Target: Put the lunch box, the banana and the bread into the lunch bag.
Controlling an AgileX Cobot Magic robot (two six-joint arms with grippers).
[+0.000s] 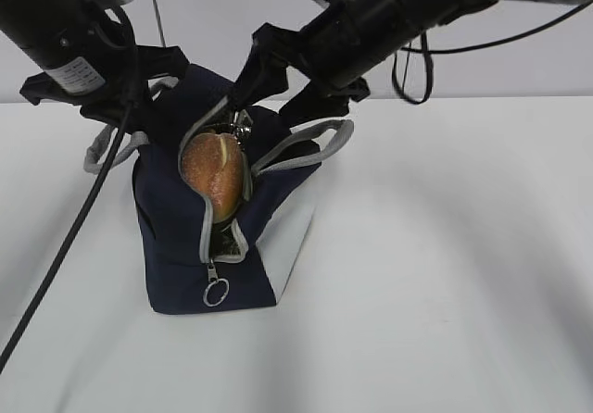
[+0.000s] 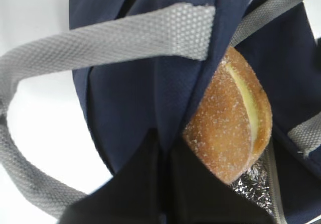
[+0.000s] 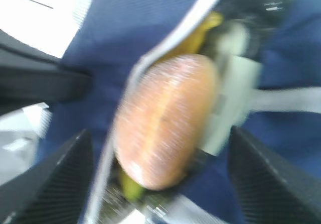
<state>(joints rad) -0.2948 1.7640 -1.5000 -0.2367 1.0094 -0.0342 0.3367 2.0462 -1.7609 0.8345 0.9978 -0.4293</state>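
The navy lunch bag (image 1: pixel 171 246) stands on the white table with its zipper open. The golden bread (image 1: pixel 215 177) pokes out of the opening, split side up, and shows again as the bread (image 2: pixel 228 128) in the left wrist view. My left gripper (image 2: pixel 165 184) is shut on the bag's fabric beside the opening. My right gripper (image 3: pixel 160 184) hangs open over the bread (image 3: pixel 165 118), fingers apart from it on both sides. Yellow banana (image 3: pixel 203 30) shows under the bread. A pale piece of the lunch box (image 3: pixel 235 96) lies deeper inside, blurred.
Two grey webbing handles (image 1: pixel 320 149) drape over the bag's sides. The zipper's round pull ring (image 1: pixel 216 293) hangs at the bag's near end. Silver lining (image 2: pixel 256 184) shows inside. Bare white table (image 1: pixel 445 274) lies to the right.
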